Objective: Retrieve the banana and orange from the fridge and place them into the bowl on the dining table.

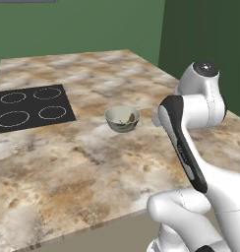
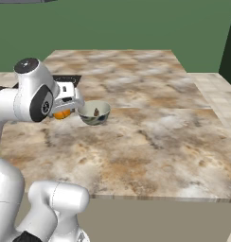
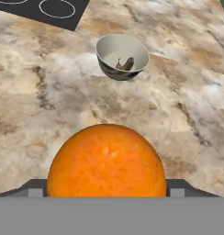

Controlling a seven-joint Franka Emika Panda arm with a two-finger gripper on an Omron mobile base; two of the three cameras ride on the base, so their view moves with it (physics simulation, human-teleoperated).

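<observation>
1. Hand view has the orange [image 3: 107,161] filling the space just ahead of the camera, sitting between the gripper's [image 2: 64,112] fingers; the jaws stand wide and closed on it, so the fruit is carried, not loose.
2. Ahead of it on the dining table [image 1: 92,162] stands the bowl [image 3: 122,57], upright, with the banana [image 3: 125,64] already lying inside as a small dark-blotched shape against the pale wall.
3. From the right base view, the orange [image 2: 63,114] hangs just beside the bowl's [image 2: 94,112] rim, on the near side, and I judge it is not yet over the opening.
4. Risk: letting go here would likely drop the fruit on the stone top, where a ball would roll, perhaps toward the table edge.
5. Risk: coming in too low could knock the rim and push or tip the light bowl [image 1: 122,118], spilling the banana.
6. Risk: the banana takes up part of the floor of the bowl, so the orange may settle on it and sit high.
7. Hard to make out: the fingertips themselves are covered by the orange; the height of the fruit above the table is unclear; the banana [image 1: 128,119] is only a small smudge in the base views; the forearm hides the hand in the left base view.
</observation>
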